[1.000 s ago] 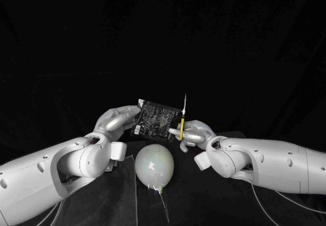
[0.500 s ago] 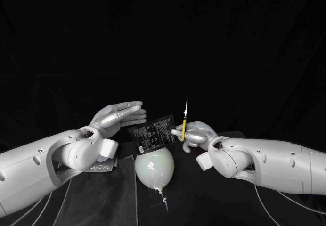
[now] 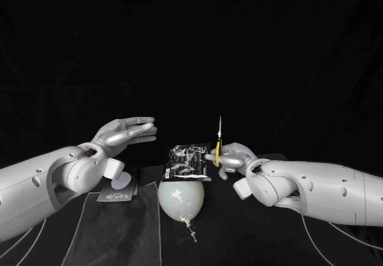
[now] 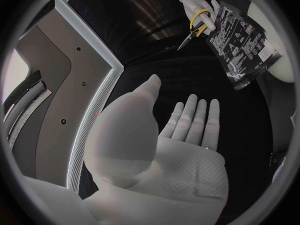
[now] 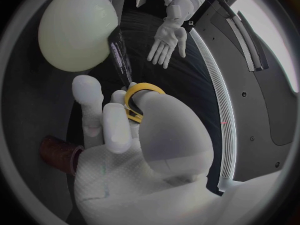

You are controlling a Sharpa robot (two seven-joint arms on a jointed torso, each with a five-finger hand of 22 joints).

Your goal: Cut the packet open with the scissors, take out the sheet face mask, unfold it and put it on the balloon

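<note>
Yellow marks the loops of the scissors (image 3: 217, 138), and you can see them on the right hand (image 3: 229, 158), whose thumb and finger sit through them, with the blade pointing straight up. That upright hold looks deliberate to me: it keeps the tip away from the balloon (image 3: 182, 198) lying just below and in front of the robot.

The packet (image 3: 190, 162) hangs at the right hand's fingers, its face turned to the head camera and its lower edge just above the balloon's top. From the right wrist it appears edge-on, running up to the yellow loop. You cannot tell from these views whether those fingers pinch its corner or whether it merely leans there, nor whether it touches the balloon.

The left hand (image 3: 124, 132) is released, fingers straight and spread, palm bare, well apart from the packet on the robot's left side.

Compare a second ago: the left hand then gripped the packet's left edge and held it high and taut between the two hands, with the scissors at its right edge. Half a second ago that hand had let go and the packet was tilting. Now the hand has drawn further outward, and the packet has sunk lower, beside the scissors. I'd judge the cutting pass over and the packet awaiting a fresh grip.
</note>
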